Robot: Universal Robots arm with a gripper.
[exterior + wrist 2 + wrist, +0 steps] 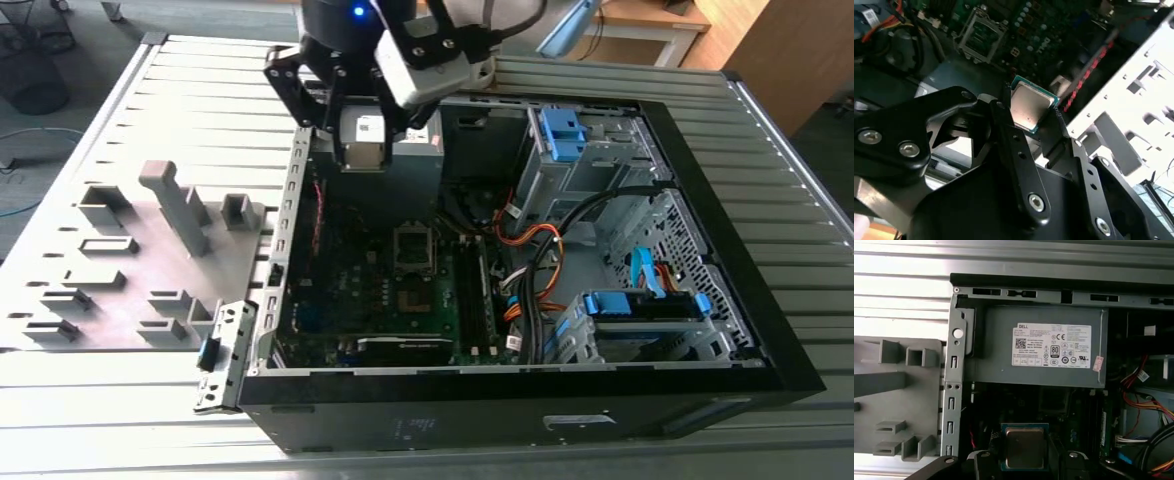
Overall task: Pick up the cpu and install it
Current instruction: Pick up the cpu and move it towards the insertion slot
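Here the slatted metal table (134, 420) spreads under everything, and the claw (1031, 111) hangs well above it. Directly beneath the claw lies the open computer case (534, 418), on its side with its inside facing up. The claw sits over the end of the case that holds the grey power supply (999, 360). Off to one side of the claw, on the exterior view's left and outside the case wall, rests the grey tray (127, 275) with its raised blocks. On the claw's other side, toward the exterior view's right, stands a drive cage (601, 150) with blue clips, and a bundle of orange and black cables (534, 238) runs on from it. Below the claw and further toward the middle of the case lies the green motherboard (354, 295). On it sits the square metal-framed socket (414, 248), well apart from the claw. The claw is closed down to a narrow gap, its two black fingers (1003, 117) pressed against opposite edges of the cpu (1024, 446). The cpu sits between the fingertips, held in the air clear of the board, and its dull metal face and thin green border show in both wrist views.
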